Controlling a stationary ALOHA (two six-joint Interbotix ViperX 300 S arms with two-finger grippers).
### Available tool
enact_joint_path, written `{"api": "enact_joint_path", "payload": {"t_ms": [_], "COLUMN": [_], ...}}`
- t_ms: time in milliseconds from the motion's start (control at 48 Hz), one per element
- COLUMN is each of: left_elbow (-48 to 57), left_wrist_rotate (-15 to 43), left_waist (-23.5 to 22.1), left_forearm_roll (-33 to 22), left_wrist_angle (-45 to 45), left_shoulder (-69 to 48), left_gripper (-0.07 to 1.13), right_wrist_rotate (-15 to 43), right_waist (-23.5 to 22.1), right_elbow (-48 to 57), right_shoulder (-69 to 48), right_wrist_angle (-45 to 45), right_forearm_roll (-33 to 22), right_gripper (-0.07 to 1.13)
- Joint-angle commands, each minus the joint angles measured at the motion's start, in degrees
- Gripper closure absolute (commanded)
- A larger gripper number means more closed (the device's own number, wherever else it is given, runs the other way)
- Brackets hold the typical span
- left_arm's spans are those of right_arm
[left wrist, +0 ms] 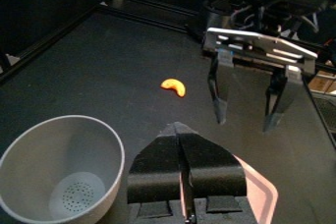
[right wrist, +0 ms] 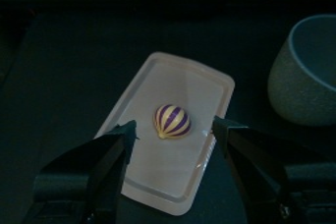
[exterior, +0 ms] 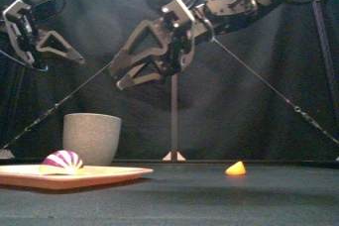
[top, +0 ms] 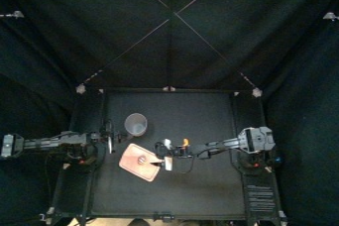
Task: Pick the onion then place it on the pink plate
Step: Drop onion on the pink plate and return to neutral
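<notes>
The onion [exterior: 61, 160], a small purple ball with white stripes, lies on the flat pink plate [exterior: 113, 174] at the table's left. In the right wrist view the onion [right wrist: 174, 120] sits mid-plate [right wrist: 155, 174], apart from both jaws. My right gripper [exterior: 150, 70] hangs open well above it, with the same right gripper [right wrist: 174, 127] straddling the onion from above. My left gripper [left wrist: 180, 132] is shut on nothing and held high at the left [exterior: 44, 50].
A tall grey speckled cup [exterior: 93, 138] stands just behind the plate. A small orange toy piece [exterior: 236, 169] lies on the table to the right of the plate. In the left wrist view the right arm's open jaws hang near that orange piece [left wrist: 174, 86].
</notes>
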Motion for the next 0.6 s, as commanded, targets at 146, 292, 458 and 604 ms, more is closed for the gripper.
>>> {"api": "enact_joint_path", "payload": {"t_ms": [146, 292, 458, 604], "left_elbow": [-0.6, -0.7, -0.6, -0.6], "left_wrist_rotate": [0.3, 0.3, 0.2, 0.2], "left_waist": [-0.3, -0.2, -0.4, -0.4], "left_forearm_roll": [4.0, 6.6, 10.7, 12.0], "left_wrist_angle": [-0.7, -3.0, -6.5, -7.4], "left_shoulder": [0.1, 0.0, 0.0, 0.0], "left_gripper": [1.0, 1.0, 1.0, 1.0], "right_wrist_rotate": [-0.4, -0.2, -0.2, -0.2], "right_waist": [-1.1, -2.1, -3.8, -5.4], "right_elbow": [9.6, 14.0, 18.1, 20.7], "right_shoulder": [-9.5, -14.2, -19.6, -24.7], "right_wrist_angle": [-7.0, -7.3, -7.4, -7.8], "right_forearm_roll": [0.0, 0.4, 0.2, 0.1], "right_gripper": [0.1, 0.1, 0.1, 0.1]}}
